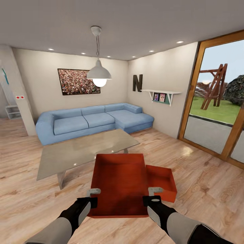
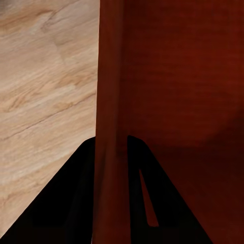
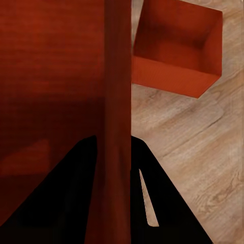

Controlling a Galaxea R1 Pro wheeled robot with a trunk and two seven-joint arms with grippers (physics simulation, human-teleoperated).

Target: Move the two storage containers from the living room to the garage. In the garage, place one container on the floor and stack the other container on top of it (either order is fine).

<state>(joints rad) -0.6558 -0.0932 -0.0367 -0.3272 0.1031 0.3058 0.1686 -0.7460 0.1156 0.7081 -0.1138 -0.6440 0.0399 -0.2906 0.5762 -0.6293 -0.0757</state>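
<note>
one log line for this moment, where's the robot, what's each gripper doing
room: living room | left gripper: shut on held container left wall | right gripper: shut on its right wall | second container: on wood floor

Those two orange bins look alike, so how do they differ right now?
The near bin is held up, a gripper clamped on each side wall; the far bin rests untouched on the wood floor. In the head view the near bin looks larger, the far bin smaller. Both are orange-red, lidless and empty.

Two orange-red containers, the near one (image 1: 118, 183) and the far one (image 1: 162, 181); blue sofa (image 1: 91, 120); light wood plank floor (image 1: 203, 179) with grain streaks; beige walls (image 1: 44, 84); white lamp (image 1: 98, 73); black letter N (image 1: 137, 83).
</note>
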